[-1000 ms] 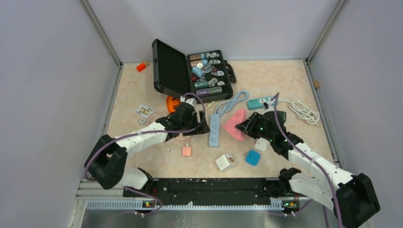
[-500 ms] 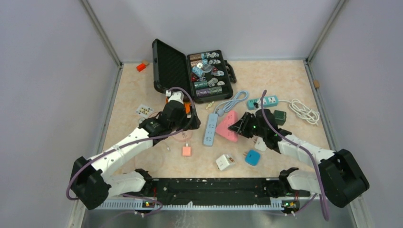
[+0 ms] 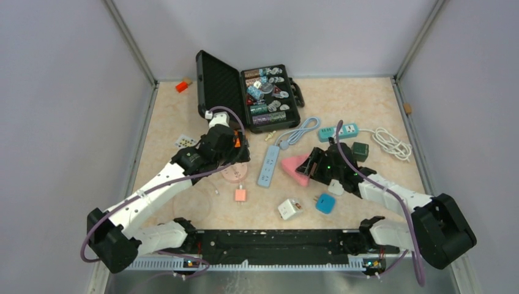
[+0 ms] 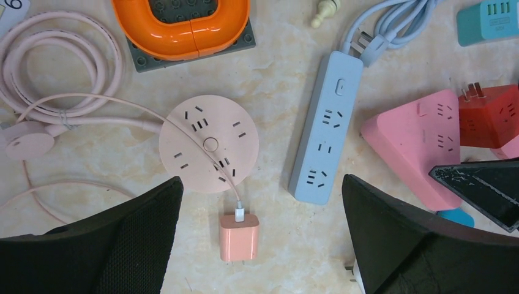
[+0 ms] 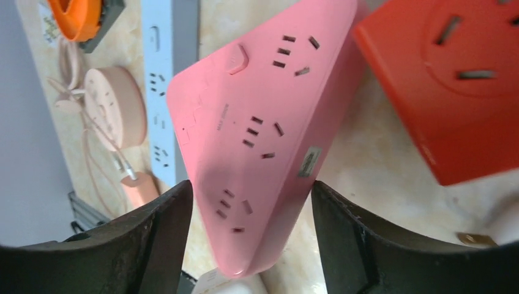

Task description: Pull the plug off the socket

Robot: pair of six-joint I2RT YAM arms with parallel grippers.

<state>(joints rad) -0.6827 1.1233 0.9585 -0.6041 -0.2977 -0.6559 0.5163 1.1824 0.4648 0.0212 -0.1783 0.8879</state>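
Note:
A pink triangular socket block (image 3: pixel 295 168) lies mid-table. My right gripper (image 3: pixel 310 166) is open and straddles its narrow corner (image 5: pixel 263 122), with one finger (image 5: pixel 156 239) on each side. A red plug adapter (image 5: pixel 453 92) lies next to the block's far edge, its prongs bare in the left wrist view (image 4: pixel 489 116). My left gripper (image 3: pixel 229 149) is open and hovers above a round pink socket (image 4: pixel 208 144) and a pink charger (image 4: pixel 239 236) with a cable plugged into it. I see no plug seated in any socket.
A light blue power strip (image 3: pixel 267 165) lies between the arms. White (image 3: pixel 289 209) and blue (image 3: pixel 325 203) adapters lie near the front. A teal strip (image 3: pixel 338 131), a dark green cube (image 3: pixel 360 151) and a white cord (image 3: pixel 392 144) lie right. An open black case (image 3: pixel 248 95) stands behind.
My left gripper has drawn back left, away from the blue strip, which has turned and shifted left. My right gripper has opened round the pink block, which has slid slightly nearer.

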